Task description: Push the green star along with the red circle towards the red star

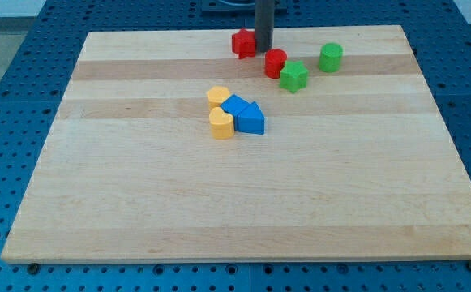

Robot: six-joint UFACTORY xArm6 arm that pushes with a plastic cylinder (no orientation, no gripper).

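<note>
The green star (293,76) lies near the view's top, right of centre, touching the red circle (275,62) on its upper left. The red star (243,43) lies further up and to the left, close to the board's top edge. My tip (263,49) comes down between the red star and the red circle, right beside the red star's right side and just above-left of the red circle.
A green circle (330,57) stands to the right of the green star. Near the board's (138,203) middle sit two yellow blocks (217,97) (221,124) and two blue blocks (235,105) (251,119) in a tight cluster.
</note>
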